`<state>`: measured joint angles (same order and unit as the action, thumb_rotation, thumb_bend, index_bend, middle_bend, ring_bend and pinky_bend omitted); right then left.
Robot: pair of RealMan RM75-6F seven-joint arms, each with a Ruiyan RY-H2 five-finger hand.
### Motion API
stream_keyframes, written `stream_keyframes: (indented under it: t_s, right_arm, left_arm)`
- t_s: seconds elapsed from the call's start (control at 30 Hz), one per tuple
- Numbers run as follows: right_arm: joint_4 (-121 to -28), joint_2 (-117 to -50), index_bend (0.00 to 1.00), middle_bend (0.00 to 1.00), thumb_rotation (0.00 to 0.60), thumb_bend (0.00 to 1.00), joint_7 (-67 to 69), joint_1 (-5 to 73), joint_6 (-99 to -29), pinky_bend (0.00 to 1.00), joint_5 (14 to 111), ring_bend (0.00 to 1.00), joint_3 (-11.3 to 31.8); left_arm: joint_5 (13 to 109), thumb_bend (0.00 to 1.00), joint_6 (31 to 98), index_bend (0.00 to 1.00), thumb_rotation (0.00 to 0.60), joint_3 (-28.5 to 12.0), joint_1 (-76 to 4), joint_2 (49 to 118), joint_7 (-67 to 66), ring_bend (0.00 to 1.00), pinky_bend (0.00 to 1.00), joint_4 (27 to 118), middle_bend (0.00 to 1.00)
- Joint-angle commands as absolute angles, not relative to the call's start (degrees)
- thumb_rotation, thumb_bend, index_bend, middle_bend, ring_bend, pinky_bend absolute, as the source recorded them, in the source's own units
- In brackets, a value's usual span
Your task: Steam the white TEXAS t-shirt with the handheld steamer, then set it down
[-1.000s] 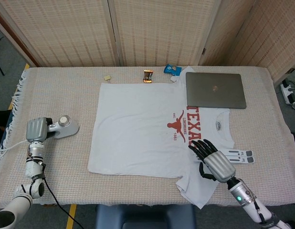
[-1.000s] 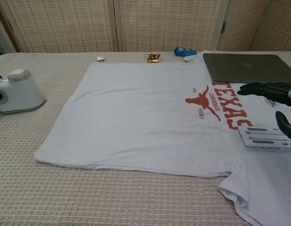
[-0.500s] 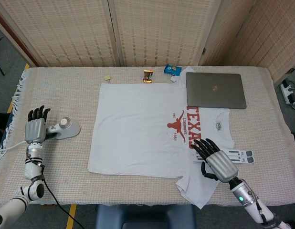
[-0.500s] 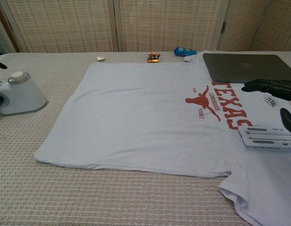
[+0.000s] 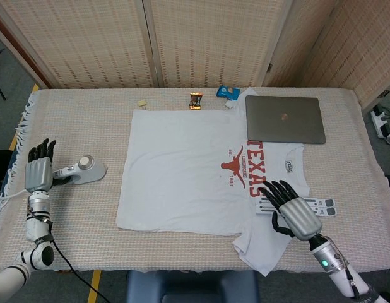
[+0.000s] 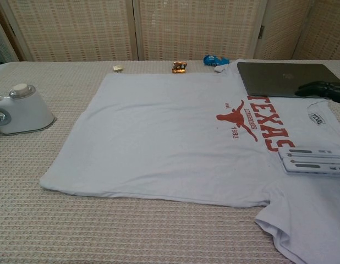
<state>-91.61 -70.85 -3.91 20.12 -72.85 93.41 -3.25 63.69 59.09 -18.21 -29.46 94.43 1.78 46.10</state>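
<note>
One left hand (image 5: 38, 173), fingers (image 5: 42, 150) spread apart and holding nothing, pointing toward the table's far edge. Just right of those fingers stands one handheld steamer (image 5: 81, 170) on the woven table cover (image 5: 75, 120), its handle at the hand's thumb; its long axis runs left to right, with the handle end toward the hand and the rounded head with its round knob at the right. In the chest view the steamer (image 6: 21, 109) sits upright on its base.

One white TEXAS t-shirt (image 5: 182, 170) lies flat mid-table, its long axis left to right, hem at the left, collar at the right, red print reading sideways. At the far edge: one small tan piece (image 5: 142, 102), one orange wrapper (image 5: 195, 100), one blue packet (image 5: 228, 93). One closed grey laptop (image 5: 284, 118) overlaps the shirt's far right part.

One right hand (image 5: 295, 211), fingers (image 5: 276, 189) spread apart, empty, over the shirt's near right part. One white folded laptop stand lies under and just right of these fingers.
</note>
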Motion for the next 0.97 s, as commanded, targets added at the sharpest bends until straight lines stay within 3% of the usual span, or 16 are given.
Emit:
stream_keyframes:
  t_s: [0.03, 0.2, 0.3, 0.73, 0.97]
  right_arm:
    - [-93.16, -69.19, 0.0, 0.0, 0.309, 0.64, -5.67, 18.89, -73.74, 0.0, 91.24, 0.0, -2.51]
    - [-94.78, -67.26, 0.0, 0.01, 0.325, 0.17, -6.41, 16.43, -76.27, 0.0, 86.95, 0.0, -0.79]
    - [-95.31, -66.68, 0.0, 0.02, 0.332, 0.02, -6.72, 14.91, -77.73, 0.0, 84.5, 0.0, 0.05]
    - [-92.4, -66.59, 0.0, 0.0, 0.368, 0.0, -2.92, 6.76, -85.81, 0.0, 80.99, 0.0, 0.48]
    - [-91.32, -67.34, 0.0, 0.0, 0.37, 0.0, -0.52, 4.44, -88.73, 0.0, 83.56, 0.0, 0.12]
  left_arm:
    - [64.24, 0.09, 59.93, 0.05, 0.6, -17.29, -25.66, 86.99, 3.93, 0.11, 0.07, 57.05, 0.14]
    - [65.64, 0.1, 63.54, 0.16, 0.6, -15.39, -21.39, 79.83, 3.4, 0.17, 0.12, 68.07, 0.23]
    - [66.94, 0.1, 66.96, 0.19, 0.6, -14.24, -19.25, 77.97, 2.56, 0.19, 0.14, 71.16, 0.26]
    - [77.15, 0.1, 85.06, 0.24, 0.6, -6.71, -8.51, 71.83, -2.46, 0.18, 0.13, 84.24, 0.26]
    - [80.2, 0.1, 88.33, 0.25, 0.6, -3.63, -5.09, 68.57, -3.84, 0.18, 0.13, 89.92, 0.27]
